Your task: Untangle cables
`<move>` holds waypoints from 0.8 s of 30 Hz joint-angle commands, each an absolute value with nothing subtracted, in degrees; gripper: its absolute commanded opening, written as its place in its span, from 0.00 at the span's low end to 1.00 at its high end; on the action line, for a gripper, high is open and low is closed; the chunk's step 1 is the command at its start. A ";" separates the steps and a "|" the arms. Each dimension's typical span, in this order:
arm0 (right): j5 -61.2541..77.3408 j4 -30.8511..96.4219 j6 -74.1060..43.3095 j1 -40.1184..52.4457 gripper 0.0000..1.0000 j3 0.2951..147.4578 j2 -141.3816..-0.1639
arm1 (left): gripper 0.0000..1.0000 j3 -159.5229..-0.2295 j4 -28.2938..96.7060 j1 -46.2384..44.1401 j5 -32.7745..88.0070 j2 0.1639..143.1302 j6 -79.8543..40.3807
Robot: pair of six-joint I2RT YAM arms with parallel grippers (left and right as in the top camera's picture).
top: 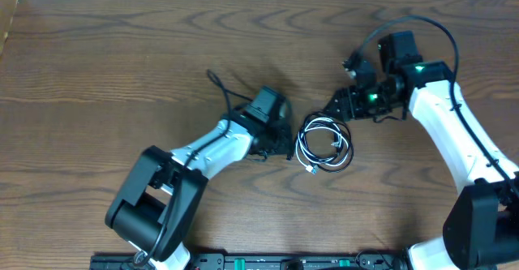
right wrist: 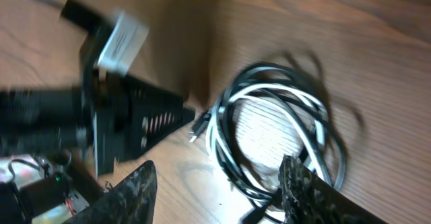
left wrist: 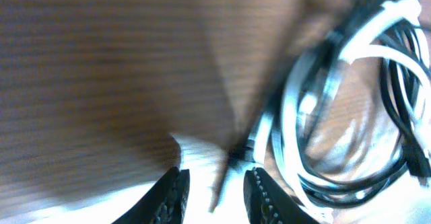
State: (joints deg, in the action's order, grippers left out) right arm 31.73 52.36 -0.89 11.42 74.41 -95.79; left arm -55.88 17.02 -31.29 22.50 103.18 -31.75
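Overhead, I see the two cables lying together in one loose coil at the middle of the bench (top: 97, 75). The white cable (top: 306, 143) and the black cable (top: 350, 150) loop through each other, and a small white plug end (top: 311, 169) pokes out at the coil's lower left.

The left gripper (top: 289, 143) sits just left of the coil, its arm running down to the lower left of the frame. On my left wrist feed, which is blurred, its fingers (left wrist: 172, 198) are spread at the bottom edge. A dark cord end lies ahead of the gap between them, and the coil fills the right side. I cannot tell whether either finger touches that end.

The right gripper (top: 332, 109) is near the coil's upper right edge, its white arm coming in from the right side of the frame. On the right wrist feed its fingers (right wrist: 138, 192) are spread wide along the lower edge. The coil lies ahead of them, and the right-hand finger overlaps the coil's lower loops. Contact there is unclear to me.
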 commanded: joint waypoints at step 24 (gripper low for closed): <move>0.10 50.33 -1.69 37.19 0.38 71.81 -111.57 | 0.32 -55.40 19.88 -17.74 36.88 102.10 -35.46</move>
State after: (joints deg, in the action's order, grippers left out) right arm 5.91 50.26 -1.28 36.64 72.18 -110.04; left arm -55.88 19.55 -18.00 36.14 103.15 -34.96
